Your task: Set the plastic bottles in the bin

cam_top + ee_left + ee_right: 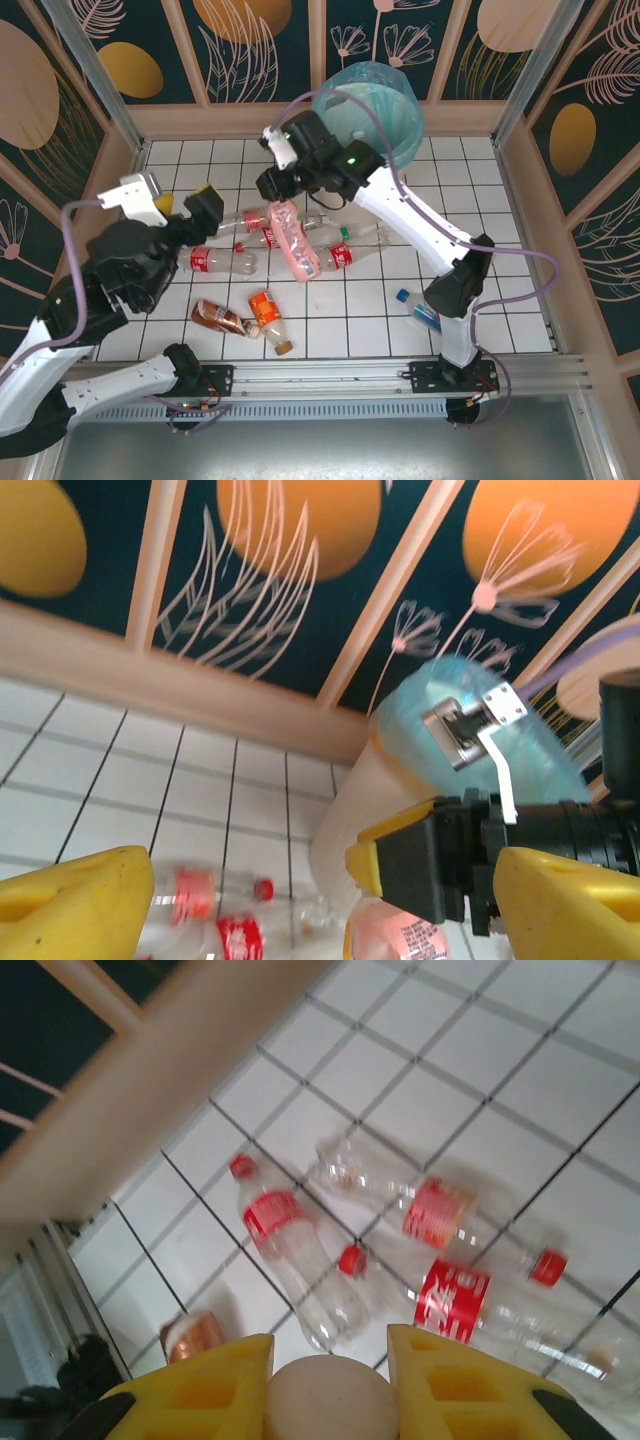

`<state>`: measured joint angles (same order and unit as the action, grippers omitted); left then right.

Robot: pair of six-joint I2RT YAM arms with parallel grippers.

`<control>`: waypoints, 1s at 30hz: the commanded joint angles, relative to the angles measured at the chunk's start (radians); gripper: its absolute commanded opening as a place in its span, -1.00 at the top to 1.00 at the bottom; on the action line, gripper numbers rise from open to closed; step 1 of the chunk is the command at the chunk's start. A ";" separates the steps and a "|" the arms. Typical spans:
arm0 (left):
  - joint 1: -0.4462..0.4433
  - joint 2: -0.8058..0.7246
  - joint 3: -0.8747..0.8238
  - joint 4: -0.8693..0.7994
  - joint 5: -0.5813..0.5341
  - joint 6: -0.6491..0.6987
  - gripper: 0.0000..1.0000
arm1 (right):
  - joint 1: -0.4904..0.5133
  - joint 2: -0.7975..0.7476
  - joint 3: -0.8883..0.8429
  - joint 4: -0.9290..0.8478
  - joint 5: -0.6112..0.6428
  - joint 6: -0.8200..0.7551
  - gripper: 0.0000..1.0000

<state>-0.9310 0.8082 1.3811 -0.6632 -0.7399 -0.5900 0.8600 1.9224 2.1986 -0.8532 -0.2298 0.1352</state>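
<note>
- Right pincer (279, 193): pinches the pink bottle (296, 240) by one end, yellow fingers (205, 1395) pressed against either side of its pale round tip; hangs over the middle of the tiled floor (340, 322), bottle slanting down toward the near side across the clear red-labelled bottles (225, 262); cannot tell whether its lower end touches them.
- Left pincer (187, 200): stands spread wide and empty at the left of the floor, near the clear red-labelled bottles and apart from the pink bottle.
- Bin (400, 120): stands at the far edge against the back wall (230, 118), right of centre; round, cream-sided, lined with a blue-green bag; sits just beyond the right pincer.
- Clear red-labelled bottles: lie on their sides mid-floor in a loose cluster under and around the pink bottle, red caps pointing different ways.
- Brown bottle (219, 317) and orange bottle (267, 312): lie close together toward the near edge, left of centre; cannot tell whether touching.
- Blue-labelled bottle (418, 312): lies at the near right, just beside the right arm (440, 240).
</note>
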 commanded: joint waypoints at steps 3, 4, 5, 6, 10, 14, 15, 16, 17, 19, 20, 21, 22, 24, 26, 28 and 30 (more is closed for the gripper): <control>0.004 0.116 0.200 0.097 -0.038 0.187 -0.76 | -0.058 -0.094 0.186 -0.023 -0.052 -0.019 0.65; 0.003 0.130 0.221 0.117 -0.036 0.210 -0.75 | -0.070 -0.103 0.205 -0.014 -0.061 -0.019 0.66; 0.004 0.145 0.239 0.147 -0.030 0.237 -0.75 | -0.087 -0.119 0.217 0.006 -0.071 -0.020 0.69; 0.003 0.163 0.255 0.174 -0.017 0.264 -0.75 | -0.108 -0.137 0.217 0.035 -0.083 -0.019 0.72; 0.003 0.234 0.315 0.246 0.048 0.315 -0.74 | -0.189 -0.214 0.168 0.158 -0.119 -0.020 0.83; 0.003 0.319 0.380 0.275 0.109 0.337 -0.74 | -0.249 -0.310 0.040 0.334 -0.111 -0.062 1.00; 0.003 0.342 0.397 0.279 0.127 0.339 -0.74 | -0.265 -0.333 0.007 0.381 -0.105 -0.066 1.00; 0.003 0.361 0.410 0.283 0.145 0.343 -0.75 | -0.281 -0.351 -0.016 0.416 -0.105 -0.068 1.00; 0.003 0.385 0.426 0.284 0.160 0.348 -0.75 | -0.303 -0.365 -0.035 0.451 -0.105 -0.066 1.00; 0.003 0.429 0.465 0.273 0.181 0.353 -0.75 | -0.350 -0.374 -0.040 0.488 -0.100 -0.054 1.00; 0.004 0.454 0.490 0.264 0.192 0.357 -0.75 | -0.378 -0.372 -0.037 0.503 -0.101 -0.045 1.00; 0.004 0.474 0.511 0.255 0.200 0.362 -0.75 | -0.402 -0.371 -0.038 0.521 -0.105 -0.036 1.00; 0.003 0.497 0.536 0.248 0.209 0.366 -0.75 | -0.427 -0.369 -0.045 0.545 -0.110 -0.024 1.00; 0.004 0.532 0.569 0.251 0.221 0.369 -0.76 | -0.475 -0.365 -0.068 0.599 -0.117 0.004 1.00; 0.003 0.551 0.574 0.278 0.231 0.371 -0.76 | -0.514 -0.353 -0.083 0.652 -0.118 0.025 1.00; 0.003 0.563 0.561 0.319 0.247 0.371 -0.75 | -0.542 -0.338 -0.099 0.695 -0.110 0.026 1.00; 0.003 0.576 0.552 0.350 0.261 0.372 -0.76 | -0.563 -0.321 -0.115 0.730 -0.100 0.013 1.00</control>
<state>-0.9310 1.3777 1.9202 -0.3923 -0.5144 -0.2394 0.3168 1.5822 2.1029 -0.2607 -0.3344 0.1364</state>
